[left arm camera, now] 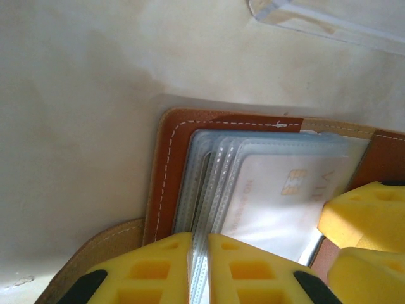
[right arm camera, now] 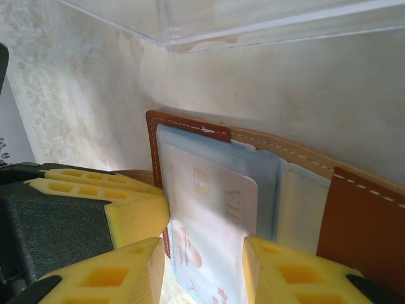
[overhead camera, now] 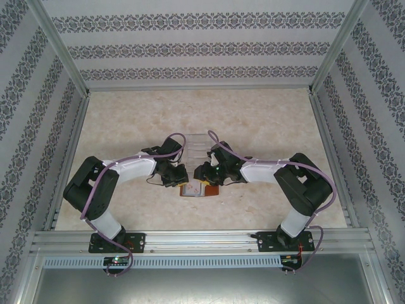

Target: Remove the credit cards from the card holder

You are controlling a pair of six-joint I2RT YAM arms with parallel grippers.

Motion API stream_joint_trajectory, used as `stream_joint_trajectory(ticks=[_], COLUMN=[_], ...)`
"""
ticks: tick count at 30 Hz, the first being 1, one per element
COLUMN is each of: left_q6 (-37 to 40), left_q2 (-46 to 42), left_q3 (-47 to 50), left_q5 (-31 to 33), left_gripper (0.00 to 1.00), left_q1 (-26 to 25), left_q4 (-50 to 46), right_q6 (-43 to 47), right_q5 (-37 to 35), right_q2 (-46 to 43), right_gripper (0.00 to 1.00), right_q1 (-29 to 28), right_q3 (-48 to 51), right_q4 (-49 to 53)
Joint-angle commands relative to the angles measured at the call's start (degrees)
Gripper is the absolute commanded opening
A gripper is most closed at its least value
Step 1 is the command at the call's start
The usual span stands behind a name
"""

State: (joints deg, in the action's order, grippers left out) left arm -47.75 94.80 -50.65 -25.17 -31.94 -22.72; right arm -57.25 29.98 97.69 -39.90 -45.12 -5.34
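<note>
As the left gripper point(left arm camera: 200, 244) pinches the card holder's point(left arm camera: 166, 164) clear sleeves point(left arm camera: 209, 171), the half-spread right gripper point(right arm camera: 204, 248) straddles one glossy credit card point(right arm camera: 215, 196).

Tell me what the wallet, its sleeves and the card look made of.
The wallet: looks like smooth reddish-brown leather, or an imitation, with pale stitching along the edge. The sleeves: clear flexible plastic, glossy, with ribbed welded edges. The card: likely stiff plastic, pale and matte-looking behind its sleeve, with a gold chip.
</note>
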Motion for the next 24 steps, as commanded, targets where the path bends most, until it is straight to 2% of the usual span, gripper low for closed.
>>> stream_joint_trajectory(ticks=[1, 12, 24], left_q6=[1.3, 1.5, 1.6], left_q2=[0.9, 1.0, 1.5], left_q3=[-0.9, -1.0, -1.3], left_q5=[1.3, 1.5, 1.5], left_gripper=[0.14, 0.16, 0.15], left_q1=[-0.9, -0.9, -1.0], left_q4=[-2.8, -3.4, -3.3], right_q6=[1.3, 6.1, 3.4], right_q5=[-1.1, -7.9, -2.2], right_q2=[0.8, -1.3, -1.5], right_gripper=[0.38, 0.38, 0.36], right_q1=[-0.3, -1.1, -1.7], right_q3=[-1.8, -5.9, -5.7], right_q4=[3.5, 15.5, 9.0])
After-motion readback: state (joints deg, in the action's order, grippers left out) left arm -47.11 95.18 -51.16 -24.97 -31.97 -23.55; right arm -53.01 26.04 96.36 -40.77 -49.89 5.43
